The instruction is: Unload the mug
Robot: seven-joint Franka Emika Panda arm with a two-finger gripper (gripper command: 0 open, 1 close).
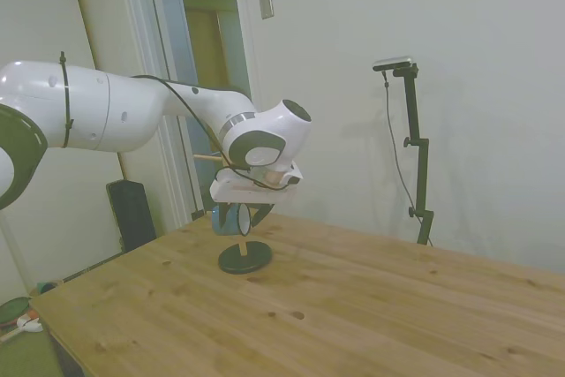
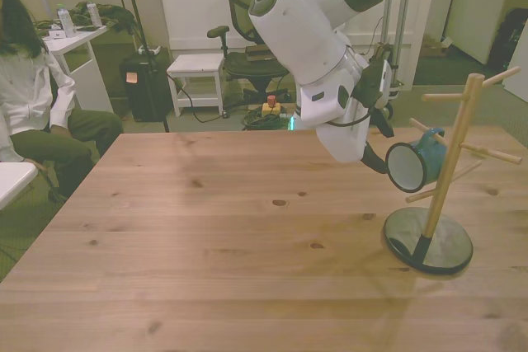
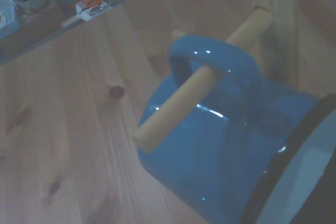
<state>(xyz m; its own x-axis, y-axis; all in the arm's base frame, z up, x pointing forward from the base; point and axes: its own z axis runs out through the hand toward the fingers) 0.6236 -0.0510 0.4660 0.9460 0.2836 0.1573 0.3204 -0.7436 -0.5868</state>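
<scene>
The mug (image 2: 418, 162) is light blue with a dark rim and whitish inside. It hangs by its handle on a peg of the wooden mug tree (image 2: 450, 150), its mouth turned toward the front view's left. My gripper (image 2: 379, 143) is open and tilted, just left of the mug's rim in the front view, with one dark fingertip (image 2: 374, 160) close to the rim. From the side, the gripper (image 1: 252, 215) overlaps the mug (image 1: 229, 218) above the tree's round dark base (image 1: 244, 258). The wrist view shows the mug (image 3: 220, 145) from close by, with the peg (image 3: 199, 80) through its handle.
The mug tree's dark base (image 2: 427, 242) stands near the table's edge at the front view's right. More pegs (image 2: 495, 154) stick out above and beside the mug. A person (image 2: 29, 100) sits off the table at the front view's left. Chairs and a stool (image 2: 198, 68) stand behind the table.
</scene>
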